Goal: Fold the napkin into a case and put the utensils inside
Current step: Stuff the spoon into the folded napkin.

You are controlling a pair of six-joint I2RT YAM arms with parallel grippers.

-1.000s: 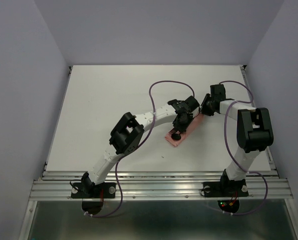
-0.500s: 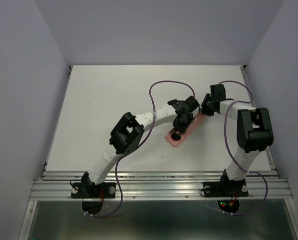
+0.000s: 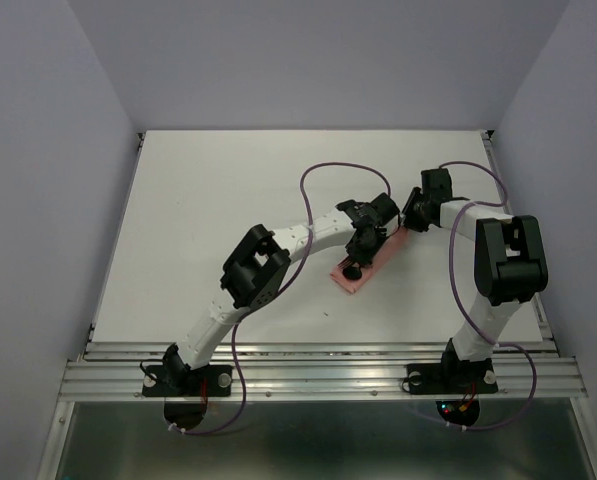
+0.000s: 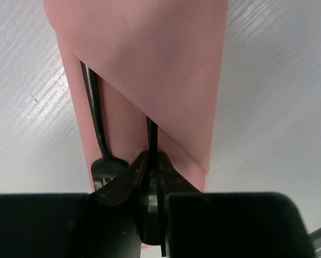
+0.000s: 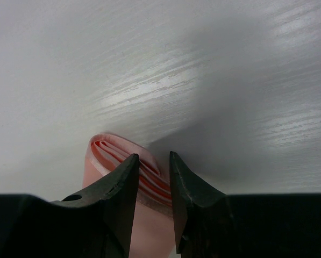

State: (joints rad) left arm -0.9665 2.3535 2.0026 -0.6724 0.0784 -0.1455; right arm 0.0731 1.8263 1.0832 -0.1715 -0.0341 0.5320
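Note:
The napkin (image 3: 350, 283) lies right of the table's middle, folded into a narrow pink case (image 4: 149, 59) with a diagonal flap. The fork (image 4: 95, 121) has its handle tucked under the flap and its tines stick out toward me. My left gripper (image 4: 151, 156) hangs over the case's near end, shut on the spoon (image 4: 150, 131), whose thin handle runs under the flap. In the top view it is seen as the left gripper (image 3: 361, 250). My right gripper (image 5: 153, 157) is at the case's far end, its fingers closed on the layered fold of the napkin (image 5: 117, 153). From above, the right gripper (image 3: 406, 228) sits there.
Purple cables (image 3: 313, 180) loop over the table behind the left arm and beside the right arm. The white table (image 3: 208, 200) is bounded by grey walls on three sides and by a metal rail (image 3: 318, 375) at the near edge.

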